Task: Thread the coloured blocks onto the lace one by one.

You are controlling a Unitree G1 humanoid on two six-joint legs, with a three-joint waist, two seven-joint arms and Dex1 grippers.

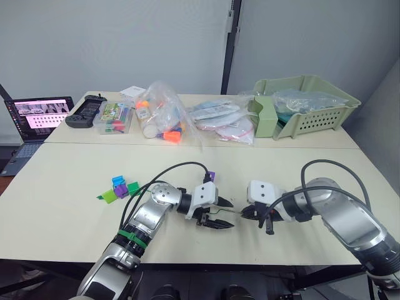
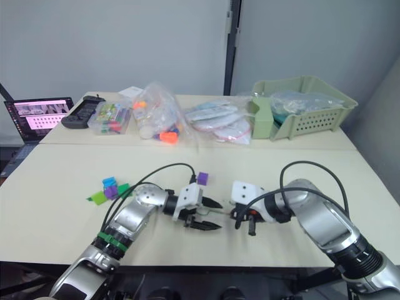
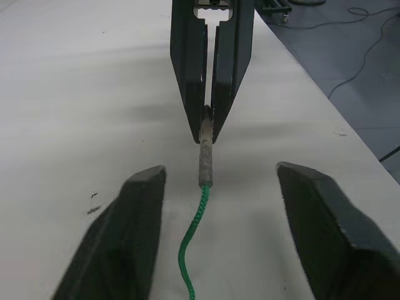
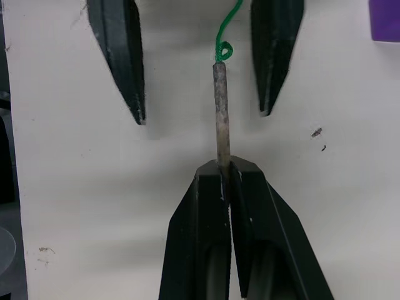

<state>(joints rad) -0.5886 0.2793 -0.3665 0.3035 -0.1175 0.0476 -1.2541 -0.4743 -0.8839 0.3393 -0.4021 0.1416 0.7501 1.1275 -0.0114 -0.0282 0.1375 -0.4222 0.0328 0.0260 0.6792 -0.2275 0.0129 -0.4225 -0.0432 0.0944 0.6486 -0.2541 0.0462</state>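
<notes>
The lace [image 3: 195,228] is a thin green cord ending in a stiff grey tip [image 4: 220,106]. My right gripper [image 4: 223,167] is shut on the end of that tip, low over the table. My left gripper [image 3: 220,172] faces it, open, with one finger on each side of the tip and not touching it. One purple block [image 1: 210,177] lies on the table just behind the left gripper. The other coloured blocks sit in a cluster to the left: blue [image 1: 117,181], purple [image 1: 120,192], dark green [image 1: 132,187] and lime green [image 1: 109,195].
At the back of the table are clear bags of toys [image 1: 159,119], a flat plastic pack [image 1: 219,119] and a pale green basket [image 1: 306,112]. A black device [image 1: 84,112] and a laptop [image 1: 37,119] stand at the far left. The table's front edge [image 1: 250,259] is close.
</notes>
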